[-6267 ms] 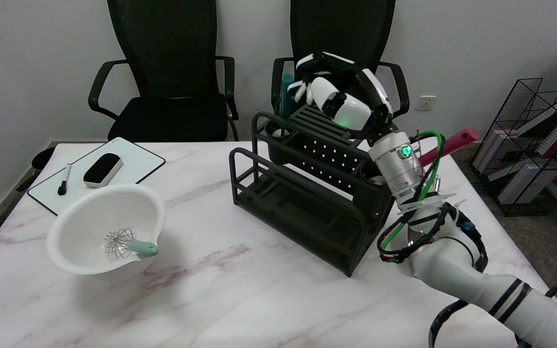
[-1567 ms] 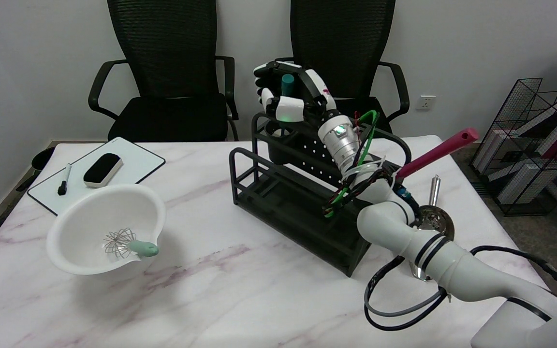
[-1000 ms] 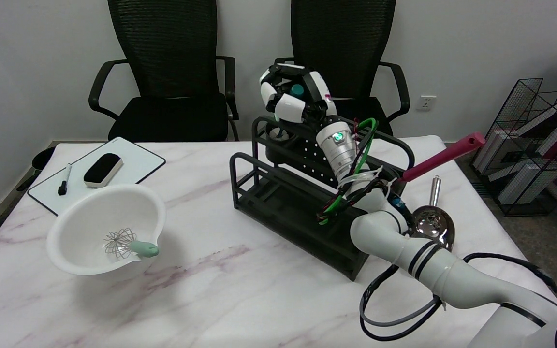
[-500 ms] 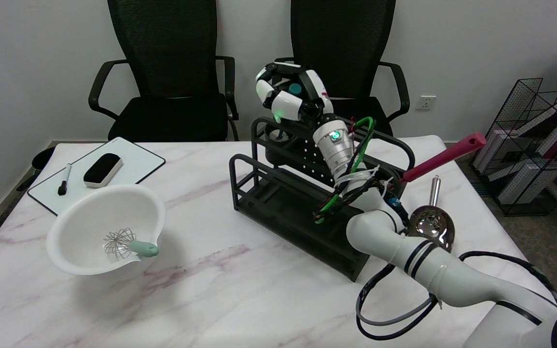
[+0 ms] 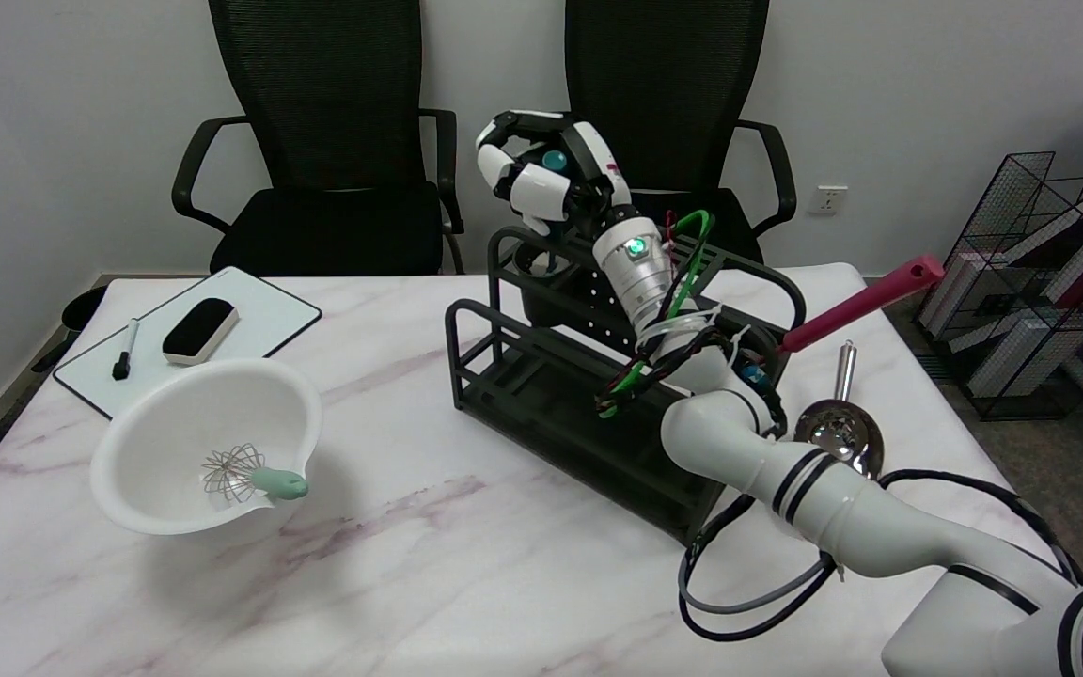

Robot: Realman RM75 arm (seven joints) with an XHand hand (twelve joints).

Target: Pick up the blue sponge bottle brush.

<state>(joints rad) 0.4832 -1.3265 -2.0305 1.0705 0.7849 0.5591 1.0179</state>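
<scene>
so the right hand (image 5: 541, 179) has its fingers wrapped around the top of the blue sponge bottle brush (image 5: 553, 161). only the teal end of the handle peeks out between the fingers, the rest is hidden behind the hand, so i can't tell if the sponge end is clear of the holder yet. right below the hand is the round cup (image 5: 534, 259) at the far corner of the black dish rack (image 5: 541, 376), and that's where the brush seems to be coming out of. looks to me like the lift step. next move probably wants a straight pull upward so the brush doesn't catch on the cup rim. off to the hand's right, a red-handled utensil (image 5: 866, 301) pokes out of the rack.
</scene>
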